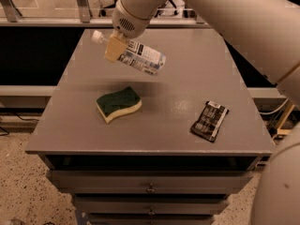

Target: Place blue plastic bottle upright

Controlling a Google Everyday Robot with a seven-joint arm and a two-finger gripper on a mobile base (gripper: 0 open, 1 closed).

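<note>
At lower right on the grey table (pixel 187 74), a dark foil packet (pixel 209 120) is seen, its print unreadable. A green-and-yellow sponge (pixel 118 103) lies left of centre. Beyond, upper left, the clear blue plastic bottle (pixel 143 58) is held tilted above the tabletop, clamped near its white-capped neck by the beige gripper (pixel 115 48); one finger is hidden.

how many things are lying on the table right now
2: the sponge left of centre, a dark packet front right. The blue plastic bottle is held tilted in the gripper above the back left. The arm may hide others.
</note>
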